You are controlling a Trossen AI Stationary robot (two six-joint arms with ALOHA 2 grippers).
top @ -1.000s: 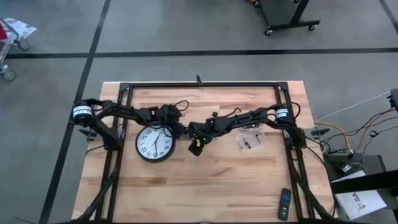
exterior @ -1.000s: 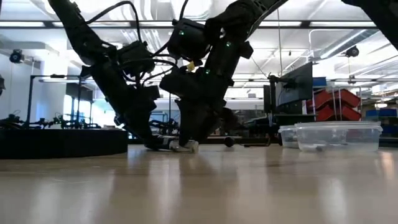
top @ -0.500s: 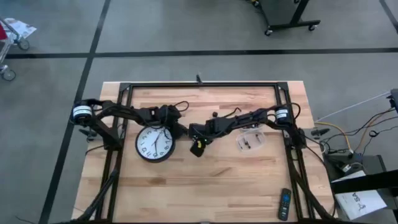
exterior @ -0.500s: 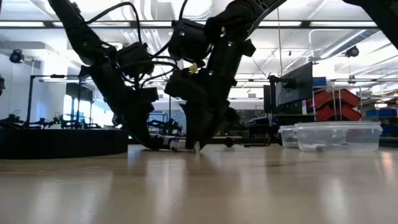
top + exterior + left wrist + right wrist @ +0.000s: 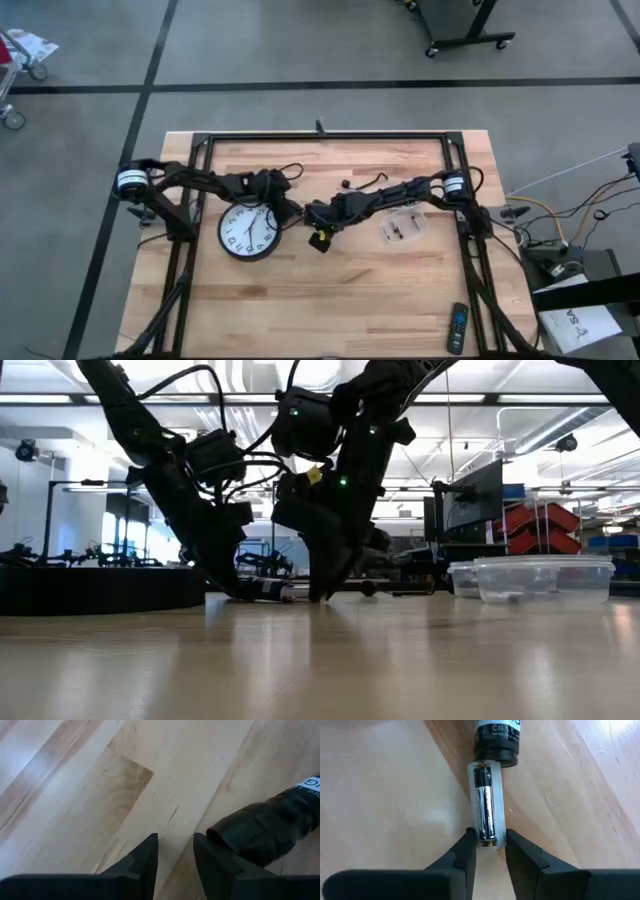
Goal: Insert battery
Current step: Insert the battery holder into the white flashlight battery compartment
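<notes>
The two arms meet near the middle of the wooden table, just at 3 o'clock from the wall clock, which lies face up.

**Right gripper.** The right gripper is low over the wood. Its two fingers stand a little apart, flanking the near end of a clear battery holder. Whether the pads actually press the holder's sides cannot be confirmed; the contact line is hidden by the fingers themselves. A single battery sits lengthwise in the holder, its metal end toward the gripper.

**Task item.** The far end of the holder runs into the open mouth of a black cylindrical body with white lettering. Only the collar shows; the rest is cut off at the frame edge, and the lettering is only partly legible. From overhead the whole assembly is covered by the arms.

**Left gripper.** The left gripper also hovers low over the tabletop, fingers slightly apart with bare wood in the gap. Just beside one finger lies a black cylindrical end; it appears outside the gap, not gripped. Its far portion is cut off.

**Other items.** A clear plastic container sits at 3 o'clock from the grippers; its contents are too small to identify. A remote control lies near the table's 5 o'clock corner.
</notes>
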